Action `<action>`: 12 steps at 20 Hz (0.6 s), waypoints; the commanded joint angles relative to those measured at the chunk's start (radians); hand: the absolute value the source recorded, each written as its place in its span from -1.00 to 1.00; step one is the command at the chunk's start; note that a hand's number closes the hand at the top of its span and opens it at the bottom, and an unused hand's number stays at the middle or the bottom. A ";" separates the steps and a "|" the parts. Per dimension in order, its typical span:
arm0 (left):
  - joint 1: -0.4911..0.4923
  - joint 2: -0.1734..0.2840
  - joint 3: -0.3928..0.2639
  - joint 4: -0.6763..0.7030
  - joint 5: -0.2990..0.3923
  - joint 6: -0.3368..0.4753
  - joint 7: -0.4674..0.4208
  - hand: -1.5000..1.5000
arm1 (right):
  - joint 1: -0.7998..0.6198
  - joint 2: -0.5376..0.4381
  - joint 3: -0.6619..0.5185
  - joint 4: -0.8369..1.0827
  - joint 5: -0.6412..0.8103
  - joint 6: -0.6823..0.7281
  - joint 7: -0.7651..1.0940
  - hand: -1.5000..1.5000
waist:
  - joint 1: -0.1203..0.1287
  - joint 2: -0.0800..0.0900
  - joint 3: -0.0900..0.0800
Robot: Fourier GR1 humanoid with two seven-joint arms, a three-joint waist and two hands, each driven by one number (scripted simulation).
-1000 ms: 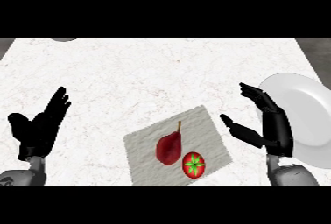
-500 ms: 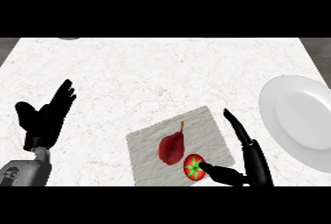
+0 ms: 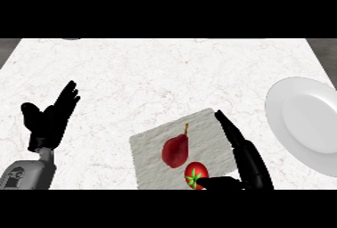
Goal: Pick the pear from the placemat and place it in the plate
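A dark red pear (image 3: 175,150) with a thin stem lies on the pale grey placemat (image 3: 151,147) near the counter's front. My right hand (image 3: 245,158) is open over the mat's right edge, fingers straight and pointing away, thumb reaching toward the tomato; it is just right of the pear and apart from it. The white plate (image 3: 304,120) sits at the right edge, partly cut off. My left hand (image 3: 51,118) rests open at the left, fingers up.
A red tomato (image 3: 196,173) with a green top lies on the mat just below the pear, next to my right thumb. The white marble counter (image 3: 151,75) spreads behind the mat.
My right hand has swung from in front of the plate down and left to the mat's right edge, beside the pear and tomato. The left hand has shifted slightly.
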 commanded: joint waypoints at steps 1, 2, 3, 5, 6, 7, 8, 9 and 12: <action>-0.041 -0.017 0.013 0.063 -0.022 0.006 -0.024 0.00 | -0.062 0.007 0.019 0.005 0.024 0.116 0.130 -1.00 | 0.000 0.002 0.001; -0.020 -0.046 -0.018 0.025 -0.031 0.011 -0.011 0.00 | -0.054 0.015 0.039 -0.040 0.061 0.125 0.189 -1.00 | 0.000 0.001 0.001; -0.046 -0.031 0.003 0.069 -0.032 0.008 -0.013 0.00 | -0.046 0.004 0.059 -0.028 0.094 0.134 0.198 -1.00 | -0.002 0.001 0.000; -0.053 -0.040 0.003 0.061 -0.032 0.003 -0.019 0.00 | -0.106 0.017 0.047 -0.022 0.136 0.179 0.276 -1.00 | -0.001 0.001 0.001; -0.042 -0.029 0.008 -0.004 -0.014 -0.002 0.034 0.00 | -0.171 0.058 0.021 0.071 0.119 0.195 0.286 -1.00 | 0.007 0.001 0.001; -0.011 -0.062 -0.026 -0.030 -0.059 0.040 0.019 0.00 | -0.139 0.034 0.041 -0.025 0.149 0.228 0.349 -1.00 | 0.003 0.000 0.001; 0.027 -0.027 -0.003 -0.045 -0.034 0.002 0.022 0.00 | -0.167 0.075 0.077 -0.009 0.172 0.252 0.411 -1.00 | 0.008 -0.001 0.001; -0.033 -0.015 0.015 -0.042 -0.030 0.005 0.058 0.00 | -0.152 0.069 0.079 0.068 0.179 0.236 0.346 -1.00 | 0.005 0.001 0.001; -0.063 -0.009 0.057 0.089 -0.010 -0.064 -0.026 0.00 | -0.182 0.087 0.044 0.053 0.161 0.317 0.379 -1.00 | 0.000 0.002 0.001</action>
